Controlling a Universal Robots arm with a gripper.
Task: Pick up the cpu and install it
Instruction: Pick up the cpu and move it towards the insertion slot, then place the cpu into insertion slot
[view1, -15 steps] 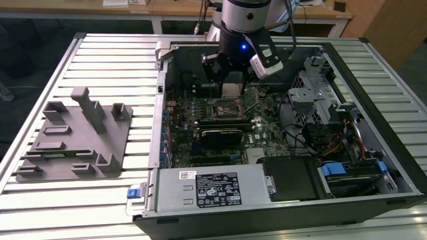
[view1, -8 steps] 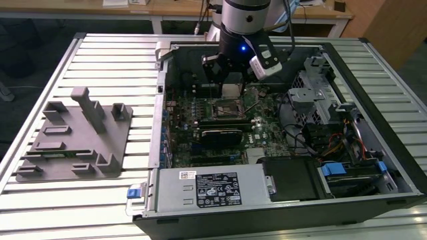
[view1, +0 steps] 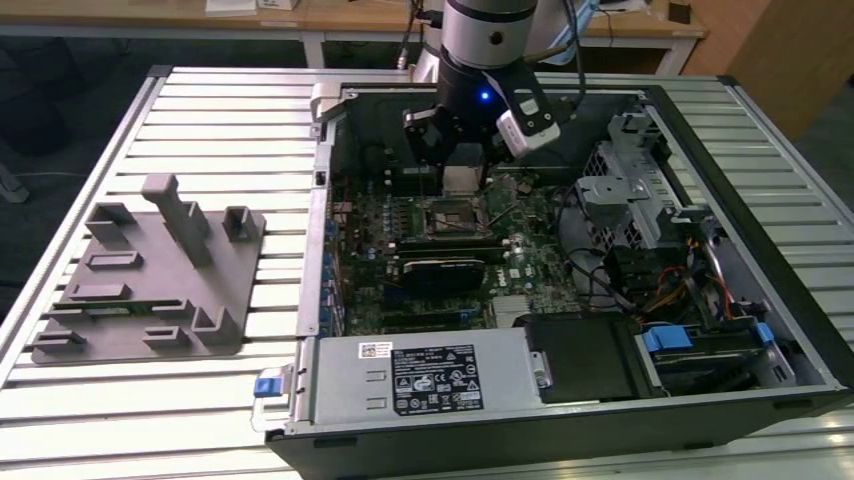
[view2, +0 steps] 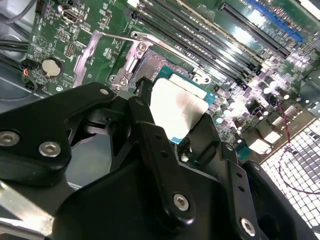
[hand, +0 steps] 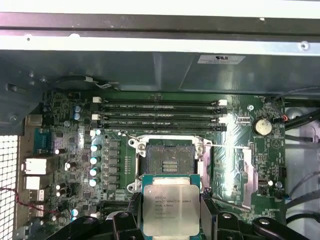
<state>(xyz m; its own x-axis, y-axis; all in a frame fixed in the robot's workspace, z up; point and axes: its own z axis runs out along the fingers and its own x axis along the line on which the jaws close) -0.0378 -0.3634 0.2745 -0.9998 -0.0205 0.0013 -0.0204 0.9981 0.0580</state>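
Gripper (hand: 171, 216) clamps cpu (hand: 171, 207) above open socket (hand: 169, 159) (not yet seated)

Even, diffuse overhead light in the exterior view leaves the slatted table (view1: 227, 110) bright and the interior of the computer case (view1: 534, 440) dim. In the second wrist view, glare whitens part of the motherboard (view2: 260, 75) and the cpu (view2: 182, 105); the gripper (view2: 172, 114) lies in near-black shade. In the first wrist view, the perforated panel (hand: 7, 170) is overexposed.
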